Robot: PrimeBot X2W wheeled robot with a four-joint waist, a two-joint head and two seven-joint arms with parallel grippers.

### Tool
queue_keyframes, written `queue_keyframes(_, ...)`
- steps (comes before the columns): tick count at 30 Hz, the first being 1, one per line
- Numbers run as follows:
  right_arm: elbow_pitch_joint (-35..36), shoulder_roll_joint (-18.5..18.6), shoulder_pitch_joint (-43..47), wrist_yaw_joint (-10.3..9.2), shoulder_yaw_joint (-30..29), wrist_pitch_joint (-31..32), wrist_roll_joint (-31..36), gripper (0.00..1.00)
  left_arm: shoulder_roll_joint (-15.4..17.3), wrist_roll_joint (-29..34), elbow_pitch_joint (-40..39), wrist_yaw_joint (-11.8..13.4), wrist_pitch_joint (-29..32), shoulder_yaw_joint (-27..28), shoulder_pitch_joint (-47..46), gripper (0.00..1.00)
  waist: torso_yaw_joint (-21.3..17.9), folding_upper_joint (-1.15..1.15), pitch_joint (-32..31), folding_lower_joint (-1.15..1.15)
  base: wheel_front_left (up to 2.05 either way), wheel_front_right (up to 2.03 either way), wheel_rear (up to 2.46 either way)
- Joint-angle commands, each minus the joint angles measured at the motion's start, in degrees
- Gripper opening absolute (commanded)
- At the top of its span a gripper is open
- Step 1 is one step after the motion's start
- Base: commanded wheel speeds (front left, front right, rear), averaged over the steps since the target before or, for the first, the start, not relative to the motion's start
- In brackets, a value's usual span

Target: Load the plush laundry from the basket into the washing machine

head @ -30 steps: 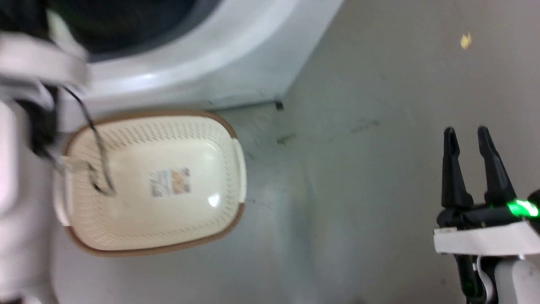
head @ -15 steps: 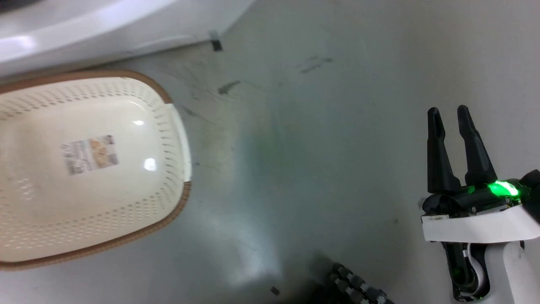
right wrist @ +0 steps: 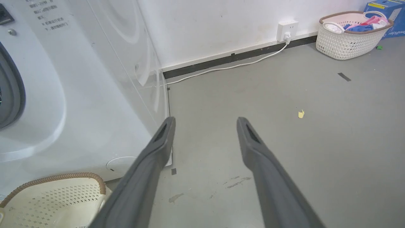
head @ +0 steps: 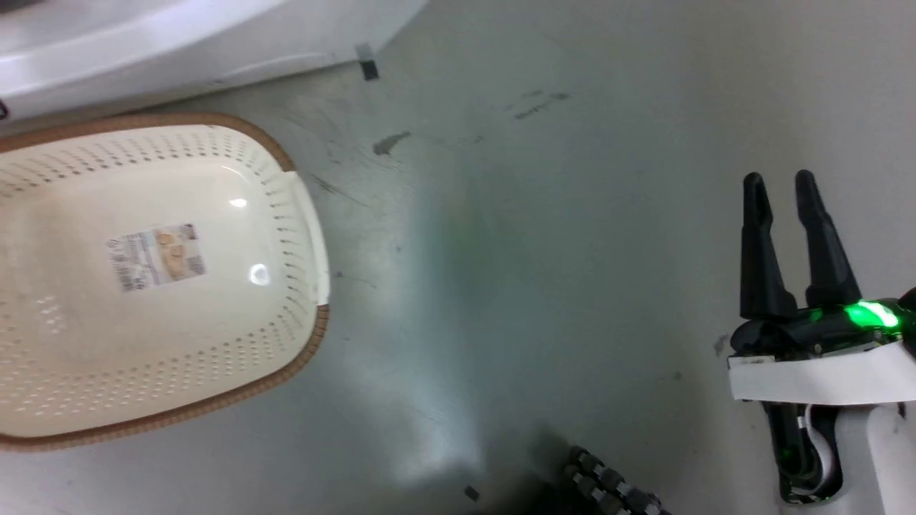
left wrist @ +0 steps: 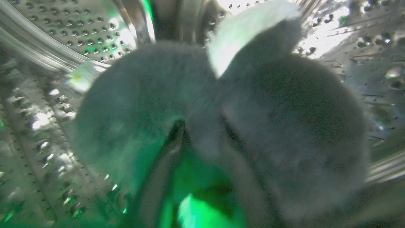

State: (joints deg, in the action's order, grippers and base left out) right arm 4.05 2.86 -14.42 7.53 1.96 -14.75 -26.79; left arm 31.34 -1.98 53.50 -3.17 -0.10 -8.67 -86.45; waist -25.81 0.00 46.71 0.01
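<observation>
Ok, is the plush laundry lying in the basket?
No, the basket holds just a paper label; the plush laundry is in the drum.

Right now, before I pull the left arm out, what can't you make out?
- Left gripper jaws, left wrist view: the plush laundry shows between them; open or gripping, cannot tell.
- Drum bottom, same view: hidden under the plush.
- Basket left end, head view: cut off by the edge.
- Basket label: print too small.
</observation>
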Motion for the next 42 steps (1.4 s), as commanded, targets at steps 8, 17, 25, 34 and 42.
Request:
queue_keyframes(8, 0.17, 0.01, 1.29, -0.04, -3.76, -0.25, 6.15, 1.0, -4.81, -5.56, 5.28, -0.19, -13.11, 2.31, 12.93, 1.0, 7.49, 0.0, -13.27, -0.01, 0.0, 0.0, 0.0)
queue_keyframes(17, 0.12, 0.01, 4.56, -0.04, -4.64, -0.25, 12.86, 1.0, -13.91, -9.53, -9.84, -0.94, -14.87, 4.92, 34.39, 1.0, 16.14, 0.0, -27.57, -0.01, 0.0, 0.0, 0.0)
queue_keyframes(25, -0.49, 0.01, 9.76, -0.04, -4.79, -0.25, 16.47, 1.0, -21.23, -9.46, -28.58, -1.56, -14.88, 6.46, 57.32, 1.0, 21.59, 0.0, -37.23, -0.01, 0.0, 0.0, 0.0)
queue_keyframes(34, -1.52, 0.01, 14.46, -0.04, -4.12, -0.25, 17.66, 1.0, -26.45, -7.66, -40.12, -0.02, -14.89, 6.3, 76.06, 1.0, 24.94, 0.0, -43.06, -0.01, 0.0, 0.0, 0.0)
queue_keyframes(42, -2.74, 0.01, 19.27, -0.04, -3.35, -0.25, 19.33, 1.0, -28.08, -6.15, -42.71, 2.54, -14.89, 3.18, 85.61, 1.0, 27.39, 0.0, -46.51, -0.01, 0.0, 0.0, 0.0)
